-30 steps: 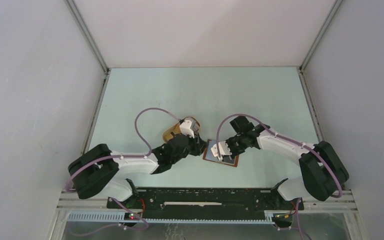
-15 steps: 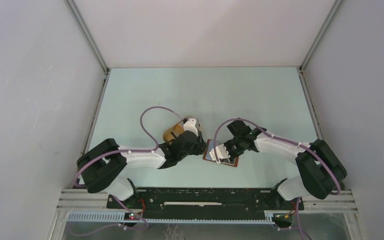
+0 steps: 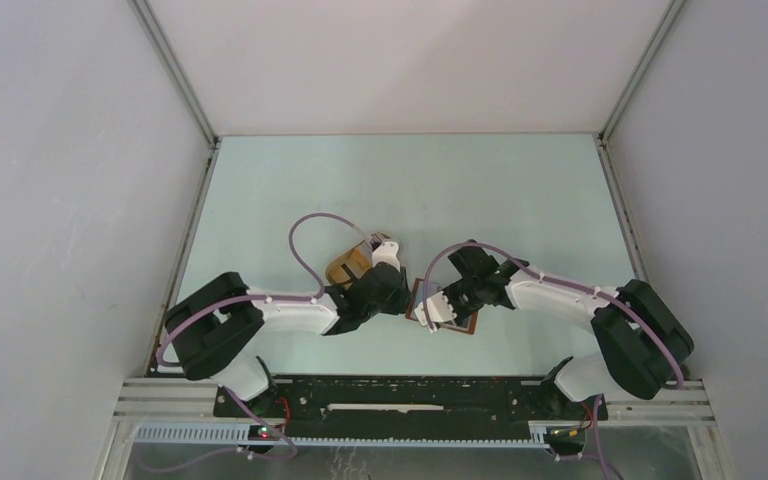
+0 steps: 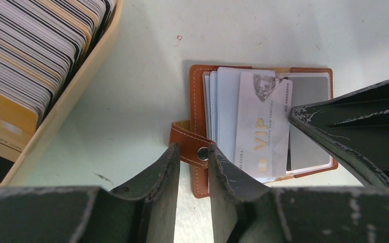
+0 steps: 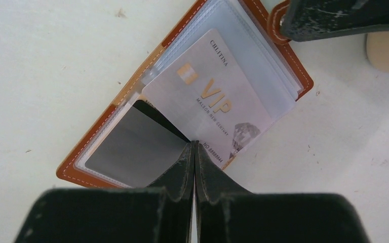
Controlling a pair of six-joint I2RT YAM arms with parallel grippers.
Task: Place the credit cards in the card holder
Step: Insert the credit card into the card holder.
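The card holder point(image 4: 197, 91) lies open on the table, brown leather with clear sleeves. My left gripper point(image 4: 192, 152) is part open at its strap tab point(image 4: 188, 144), the snap right at the right finger. A white VIP credit card point(image 5: 212, 101) lies slanted over the sleeves, and my right gripper point(image 5: 195, 145) is shut on its near corner. From above, both grippers meet over the card holder point(image 3: 465, 326): the left gripper point(image 3: 400, 296) on its left side, the right gripper point(image 3: 430, 308) on top. More credit cards point(image 4: 30, 45) stand edge-on in a row.
A tan tray point(image 4: 66, 106) point(image 3: 345, 265) holds the row of cards, just left of the holder and behind the left wrist. White walls enclose the pale green table point(image 3: 410, 180) on three sides.
The right gripper has hardly moved. The left arm has lowered toward the holder, and its jaws have narrowed slightly.
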